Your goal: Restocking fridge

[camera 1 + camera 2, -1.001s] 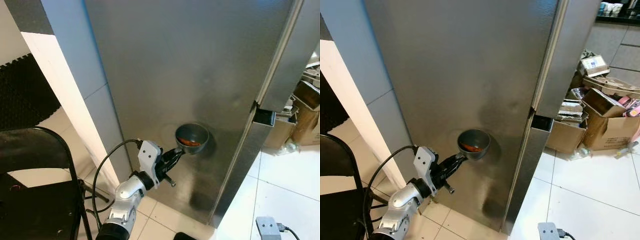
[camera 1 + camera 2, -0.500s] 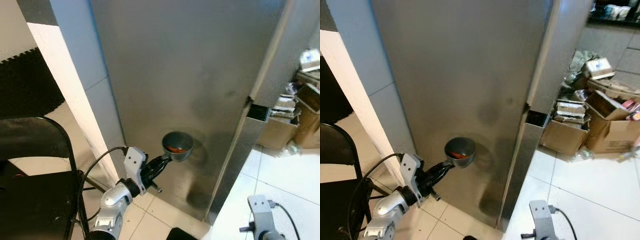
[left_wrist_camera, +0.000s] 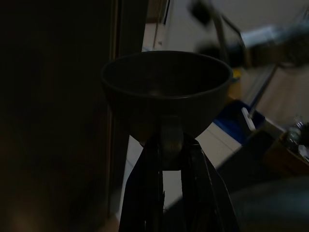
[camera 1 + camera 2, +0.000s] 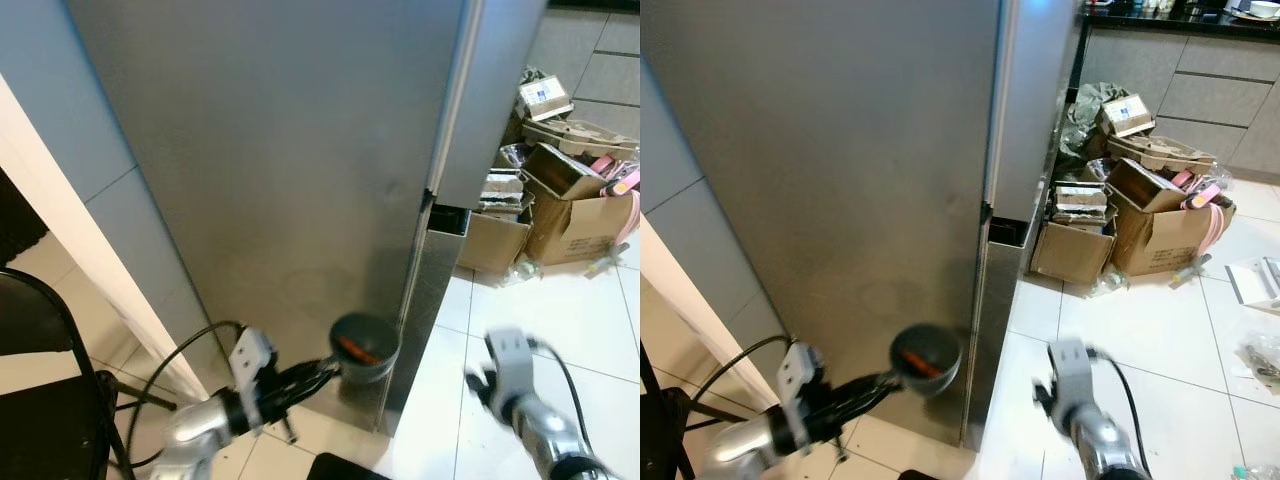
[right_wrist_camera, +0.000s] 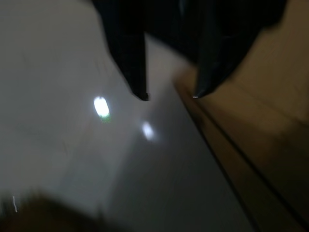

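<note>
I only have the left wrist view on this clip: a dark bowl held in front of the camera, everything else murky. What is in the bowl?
Observer: The head views show something orange-red lying inside the grey bowl; I cannot tell what it is.
Operator: What is the dark surface next to it?
Observer: That is the steel side of the fridge; the left claw holds the bowl low, near the fridge's bottom corner.
Operator: And the other arm?
Observer: The right claw is raised over the white tiled floor to the right of the fridge, its fingers apart and holding nothing.
</note>
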